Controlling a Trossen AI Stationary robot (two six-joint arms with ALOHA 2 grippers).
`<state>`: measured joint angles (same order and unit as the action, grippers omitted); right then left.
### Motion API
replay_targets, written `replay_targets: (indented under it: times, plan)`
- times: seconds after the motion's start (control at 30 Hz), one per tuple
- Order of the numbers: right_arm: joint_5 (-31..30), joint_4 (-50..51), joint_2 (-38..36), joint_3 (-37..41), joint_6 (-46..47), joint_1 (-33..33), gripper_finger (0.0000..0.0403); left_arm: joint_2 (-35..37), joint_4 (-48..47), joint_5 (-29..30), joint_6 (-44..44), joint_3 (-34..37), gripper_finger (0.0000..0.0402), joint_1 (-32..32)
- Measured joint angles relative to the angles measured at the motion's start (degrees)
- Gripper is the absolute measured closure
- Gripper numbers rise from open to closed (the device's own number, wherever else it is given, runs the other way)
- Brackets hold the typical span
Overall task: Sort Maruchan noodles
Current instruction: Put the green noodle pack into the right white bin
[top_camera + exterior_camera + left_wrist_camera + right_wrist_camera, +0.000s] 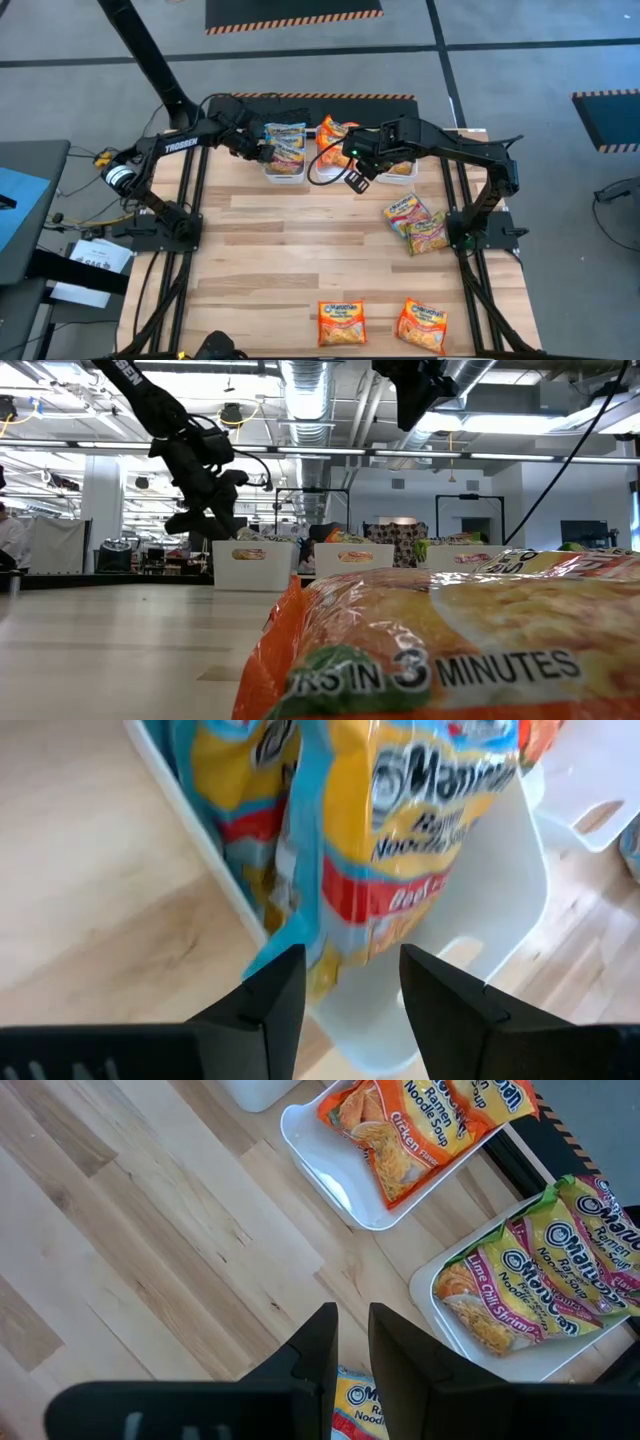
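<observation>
Three white trays stand along the far edge. The left tray holds pale yellow-blue Maruchan packets standing on edge. The middle tray holds orange ones, the right tray green-yellow ones. My left gripper hangs open just over the left tray's near end, the packets ahead of its fingertips. My right gripper hovers high over the table near the middle tray, its fingers a narrow gap apart, holding nothing. A yellow-blue packet shows through that gap, below the gripper.
A yellow-blue packet and a green-yellow one lie loose on the wood by the right arm's base. Two orange ones lie at the near edge, and one of them fills the low view's foreground. Bare wood lies between them and the trays.
</observation>
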<state>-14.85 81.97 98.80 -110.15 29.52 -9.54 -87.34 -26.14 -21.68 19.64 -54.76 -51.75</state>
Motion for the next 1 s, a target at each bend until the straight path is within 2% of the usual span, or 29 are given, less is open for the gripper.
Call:
replay_targets:
  times: [0.1, 0.27, 0.6, 0.77, 1.0]
  plan:
    - [0.0, -0.1, 0.0, 0.0, 0.0, 0.0, 0.0317, 0.7, -1.9, 0.4, -1.1, 0.0, 0.0253, 0.0]
    - [0.0, -0.1, 0.0, 0.0, 0.0, 0.0, 0.0317, 3.9, -2.0, 5.0, -1.9, 0.0, 0.0253, -0.7]
    - [3.1, 1.7, -0.4, 0.0, -3.0, 0.0, 0.0317, 14.2, -1.2, 4.8, 0.1, 0.0, 0.0253, -1.6]
    - [4.6, 6.4, -1.8, 0.0, -3.0, 0.0, 0.0317, 16.0, -1.4, 1.3, 5.3, -0.1, 0.0253, -1.6]
    - [5.8, 7.9, -6.4, -0.1, -2.6, 0.0, 0.0317, 16.1, -1.7, -8.9, 8.8, -0.1, 0.0253, -1.3]
